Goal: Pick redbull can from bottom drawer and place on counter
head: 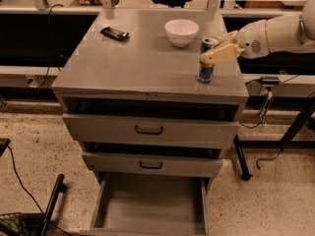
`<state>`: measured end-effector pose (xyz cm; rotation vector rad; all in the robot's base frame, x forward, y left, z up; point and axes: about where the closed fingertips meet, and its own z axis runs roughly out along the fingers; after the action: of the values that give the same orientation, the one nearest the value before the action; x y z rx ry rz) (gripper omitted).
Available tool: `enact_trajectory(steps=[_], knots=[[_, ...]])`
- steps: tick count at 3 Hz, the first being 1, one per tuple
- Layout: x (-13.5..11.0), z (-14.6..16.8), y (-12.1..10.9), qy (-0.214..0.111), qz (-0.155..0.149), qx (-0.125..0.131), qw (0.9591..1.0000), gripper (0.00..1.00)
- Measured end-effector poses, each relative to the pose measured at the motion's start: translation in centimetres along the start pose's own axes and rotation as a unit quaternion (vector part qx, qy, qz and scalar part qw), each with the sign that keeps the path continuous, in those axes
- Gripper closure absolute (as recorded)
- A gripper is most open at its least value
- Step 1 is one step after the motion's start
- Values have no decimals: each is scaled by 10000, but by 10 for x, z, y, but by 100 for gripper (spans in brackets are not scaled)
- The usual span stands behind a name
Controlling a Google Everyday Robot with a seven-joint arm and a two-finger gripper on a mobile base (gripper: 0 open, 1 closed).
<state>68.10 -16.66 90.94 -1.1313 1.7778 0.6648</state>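
Grey metal counter (138, 63), black wrapped bar (114, 33) lying at far left. Lower down, bottom drawer (147, 205) pulled out. Further right, white bowl (181, 32) near the back. Then redbull can (205, 72), upright on the counter near its right edge, at its upper part the opening beige gripper (211, 47), entering from the right.

The grey tabletop (147, 58) carries three things. A white bowl (181, 32) sits toward the back, right of the middle. A flat black bar (114, 33) lies back left. A drink can (205, 70) stands upright near the right edge, with the tool (212, 47) at its upper part.
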Motion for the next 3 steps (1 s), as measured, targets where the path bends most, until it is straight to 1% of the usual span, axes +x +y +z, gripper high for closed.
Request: enact_trajectory(steps=[1,2,3], knots=[[0,3,1,0,1,-23,10000,0],[0,3,1,0,1,-23,10000,0],[-13,-10,1,-144,-277,-14,9995,0]])
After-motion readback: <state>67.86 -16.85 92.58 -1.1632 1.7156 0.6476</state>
